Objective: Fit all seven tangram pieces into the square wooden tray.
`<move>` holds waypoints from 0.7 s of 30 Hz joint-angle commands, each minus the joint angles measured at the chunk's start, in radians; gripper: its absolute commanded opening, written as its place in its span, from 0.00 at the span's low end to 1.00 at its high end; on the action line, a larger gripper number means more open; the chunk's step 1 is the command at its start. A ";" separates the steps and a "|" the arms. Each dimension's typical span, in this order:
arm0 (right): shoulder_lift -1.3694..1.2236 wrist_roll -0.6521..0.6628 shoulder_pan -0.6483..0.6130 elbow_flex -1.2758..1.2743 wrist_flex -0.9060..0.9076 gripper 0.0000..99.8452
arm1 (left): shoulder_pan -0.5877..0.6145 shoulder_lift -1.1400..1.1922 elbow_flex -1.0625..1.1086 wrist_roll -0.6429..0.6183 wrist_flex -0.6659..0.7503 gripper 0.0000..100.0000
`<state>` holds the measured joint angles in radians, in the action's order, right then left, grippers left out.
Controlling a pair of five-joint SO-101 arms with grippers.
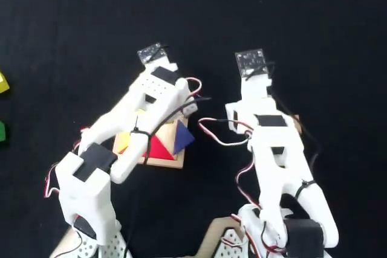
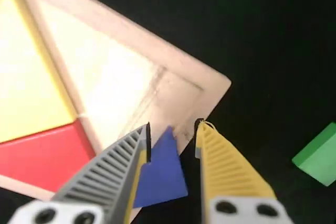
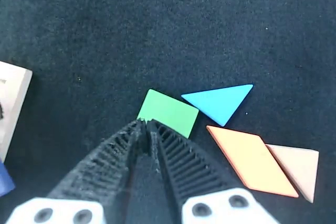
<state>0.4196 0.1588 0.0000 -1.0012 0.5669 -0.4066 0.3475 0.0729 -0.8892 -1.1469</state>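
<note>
Blue triangle (image 2: 160, 177): lies at the wooden tray's (image 2: 178, 61) right rim, its tip pointing at the tray's bare corner and its long side trailing back under the fingers.
Left gripper (image 2: 172, 127): fingers parted around the blue triangle. The grey one is against it, with a dark gap on the yellow one's side.
Tray contents: yellow triangle (image 2: 26, 87) and red triangle (image 2: 42, 156), edge to edge.
Right gripper (image 3: 145, 124): fingers pressed together, empty, over the green square's (image 3: 168, 113) near edge.
Loose pieces: cyan triangle (image 3: 220, 102), orange parallelogram (image 3: 251, 161) and beige triangle (image 3: 299, 169), right of the green square.
Hidden: from above, the left arm covers much of the tray.
</note>
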 commanded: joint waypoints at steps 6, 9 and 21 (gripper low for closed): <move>0.044 0.008 0.014 0.004 -0.021 0.01 | 0.002 -0.015 -0.050 -0.006 -0.014 0.16; 0.044 0.008 0.014 0.004 -0.021 0.01 | 0.005 -0.031 -0.059 0.003 -0.044 0.16; 0.048 0.008 0.020 0.004 -0.021 0.01 | -0.139 -0.169 -0.105 1.039 -0.400 0.15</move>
<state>0.4196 0.1588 0.0000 -1.0012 0.5669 -0.4710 0.2248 -0.0361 -0.1603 -1.5044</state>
